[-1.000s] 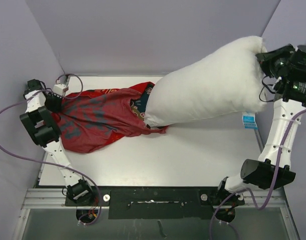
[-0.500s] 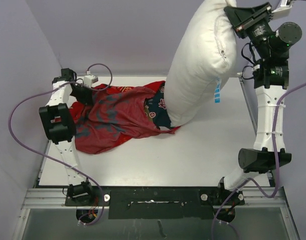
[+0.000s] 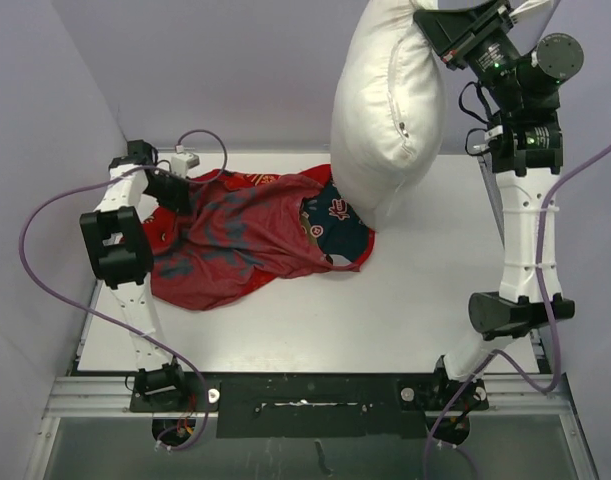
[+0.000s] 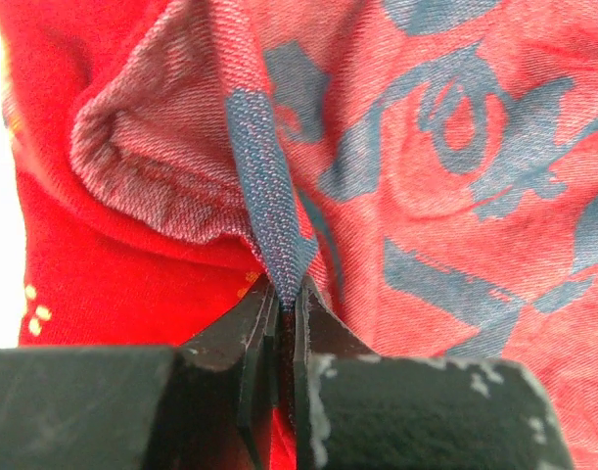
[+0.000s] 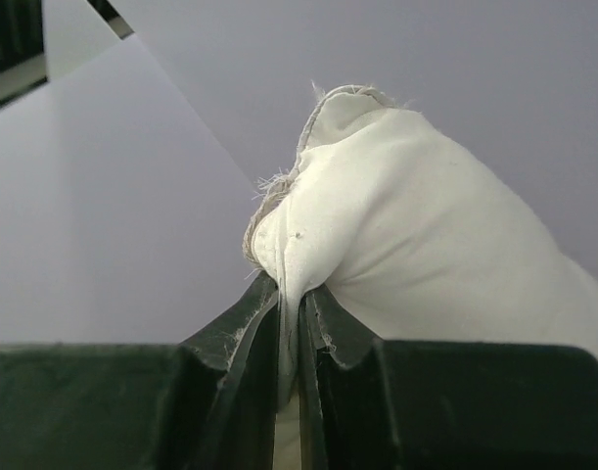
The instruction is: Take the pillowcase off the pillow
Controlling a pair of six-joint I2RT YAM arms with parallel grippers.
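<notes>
bench (image 3: 405, 310): carries the cover on its left half; bare white on the right.
pillowcase (image 3: 235, 245): crumpled flat on the bench, dull blotched reverse up, mouth open toward the right with brighter print showing inside.
left gripper (image 3: 168, 188): at the far-left, closed end of the cover; jaws pressed together on a raised fold of red cloth, plain in the wrist view.
anchor: best held low and fixed against the bench, so the cover cannot ride up with the cushion.
pillow (image 3: 390, 110): hanging almost upright above the bench, almost wholly clear of the cover; lower corner at the mouth of the cover, inside it or only resting on it, hard to tell.
right gripper (image 3: 440, 25): high at the far right; jaws clamped on the top corner seam of the cushion, only a thin pinch of white cloth between them.
step in hand: judged to be the last pull, freeing that lower corner from the mouth.
doing it well: lift further up and away to the right, in line with the mouth, smoothly and without a jerk.
risk: slim grip on a bulky cushion, likely to slip under a snatch; mouth hem may snag the corner and drag the cover along.
</notes>
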